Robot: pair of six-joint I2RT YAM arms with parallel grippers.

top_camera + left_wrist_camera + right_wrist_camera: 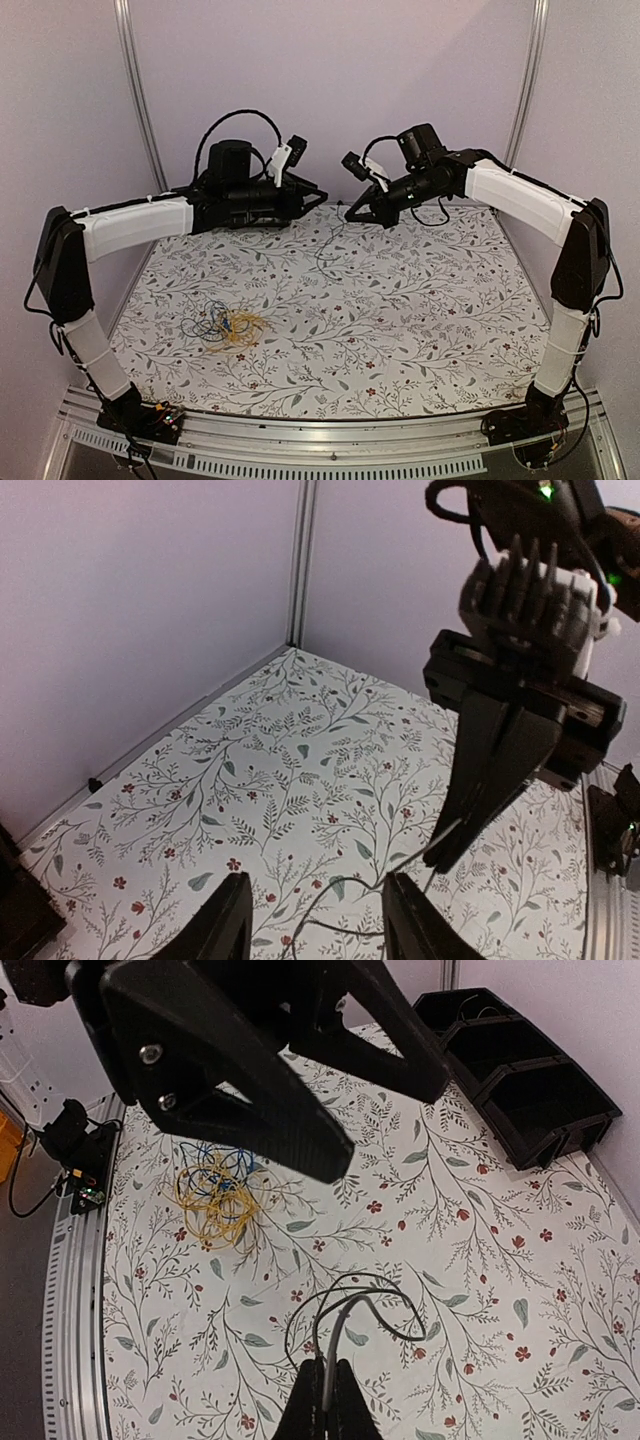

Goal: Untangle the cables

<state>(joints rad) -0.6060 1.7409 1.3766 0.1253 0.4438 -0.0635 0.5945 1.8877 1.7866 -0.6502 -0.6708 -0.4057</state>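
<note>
Bundle (228, 327) is lying on the floral table (430, 330), left of centre and toward the near edge, well apart from both claws. It is showing as thin yellow loops heaped in a loose nest, with blue loops crossing over and through them on the left side. The strands are overlapping too tightly to follow any single one.

Left claw (318, 885) is hanging above the far middle of the table with its fingers (232, 920) standing apart and gripping nothing. A thin dark strand is hanging in the air near the gap.

Black cable (345, 1305) is hanging apart from the bundle, right of it and farther back. It is one thin wire (dark, looking grey where light is catching it), curving in an open loop above the cloth and held up at one end.

Right claw (325, 1385) is sitting just right of the left one, angled down, with its fingers pressed together and pinching that raised end.

Black bins (520, 1090) are sitting at the table's edge in the right wrist view.
</note>
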